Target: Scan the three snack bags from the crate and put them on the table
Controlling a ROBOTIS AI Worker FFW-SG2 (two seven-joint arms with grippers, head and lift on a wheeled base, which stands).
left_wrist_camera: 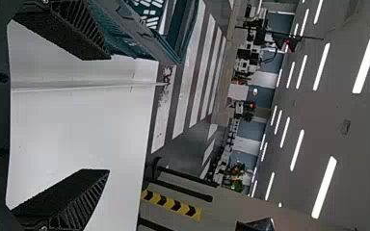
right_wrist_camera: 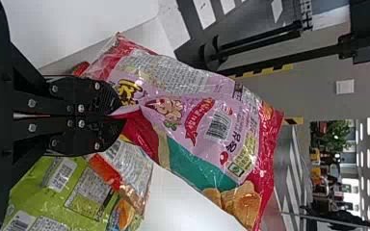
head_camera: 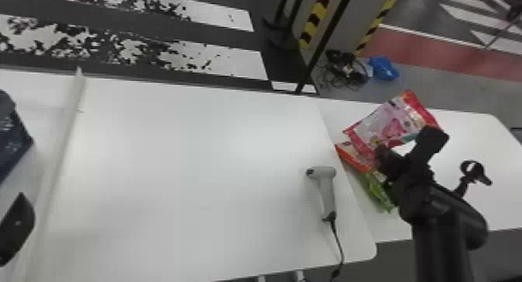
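Pink snack bag [head_camera: 388, 124]: pinched part hidden inside the right hand [head_camera: 382, 151].

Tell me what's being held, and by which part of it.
The right pincer holds the pink snack bag by one red end; the left pincer is empty.

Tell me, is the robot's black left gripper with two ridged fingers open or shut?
Open: the left gripper has its fingers spread wide apart, and the flat white table shows between them.
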